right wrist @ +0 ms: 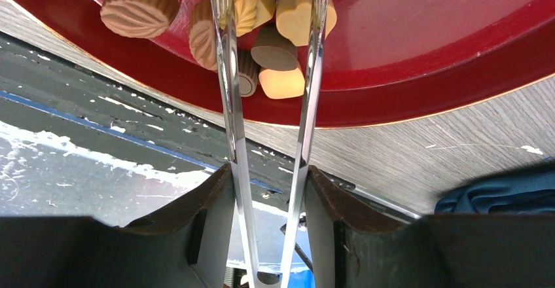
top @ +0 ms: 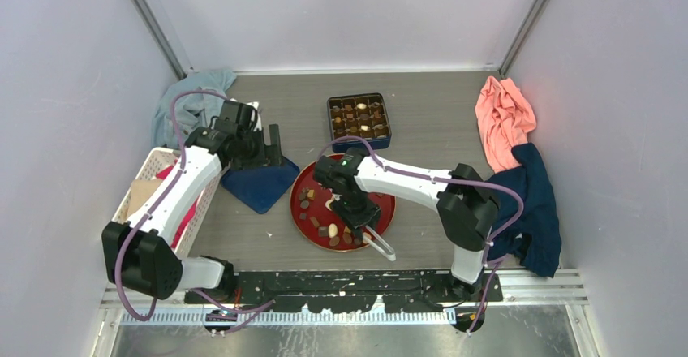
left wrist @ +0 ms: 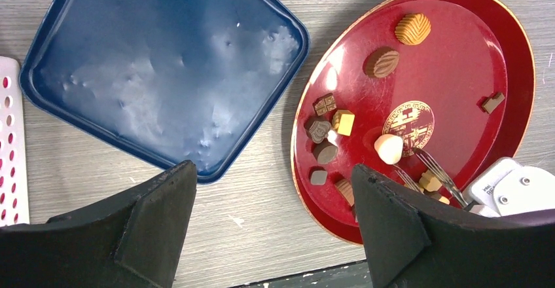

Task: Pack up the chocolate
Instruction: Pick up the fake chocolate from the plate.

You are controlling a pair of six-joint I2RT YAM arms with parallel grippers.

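Observation:
Several small chocolates [top: 333,230], brown, tan and cream, lie on the red plate [top: 383,201]. More chocolates sit in the dark blue box [top: 359,119] behind it. My right gripper [top: 363,211] holds metal tongs [right wrist: 230,105]. The tong arms reach over the plate's near rim [right wrist: 425,59] and straddle a brown piece [right wrist: 275,49]. Their tips are near the gold emblem. My left gripper [left wrist: 271,170] is open and empty. It hovers between the blue lid [left wrist: 163,65] and the plate [left wrist: 458,59], where a cream piece [left wrist: 389,148] lies by the gold emblem.
A white perforated basket [top: 142,180] stands at the left. A grey-blue cloth [top: 191,101] lies at the back left. A salmon cloth [top: 505,118] and a dark blue cloth [top: 535,203] lie at the right. The black rail [top: 341,284] runs along the near edge.

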